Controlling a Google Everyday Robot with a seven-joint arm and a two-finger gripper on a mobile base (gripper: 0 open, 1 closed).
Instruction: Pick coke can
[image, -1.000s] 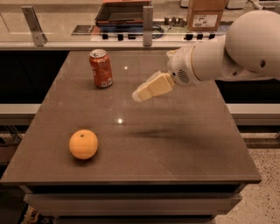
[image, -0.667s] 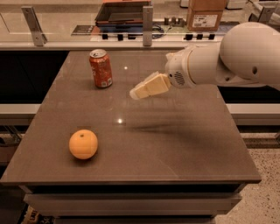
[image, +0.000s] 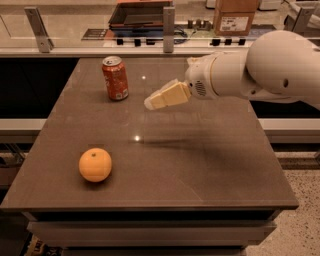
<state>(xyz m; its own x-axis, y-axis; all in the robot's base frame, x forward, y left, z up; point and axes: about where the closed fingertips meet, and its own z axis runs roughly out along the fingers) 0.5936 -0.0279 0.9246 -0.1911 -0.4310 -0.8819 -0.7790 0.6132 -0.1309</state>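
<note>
Camera view: claw hangs near the coke can, not holding it

The coke can (image: 115, 78) stands on the table (image: 200, 165) in the upper left of the frame, near the far edge. It stands straight up. Its long side runs up and down, with the silver top facing up and the bottom flat on the table. Its round sides are free, so I think it would be easy to grab from the side.

The claw (image: 150, 103) hangs in the air over the middle of the table, to the right of the can and not touching it. It holds nothing. Its tip points left and a bit down, toward the can, likely to reach in from the side. I cannot tell if the claw is spread or pressed together. An orange (image: 95, 164) sits at the lower left, well apart from the can.
</note>
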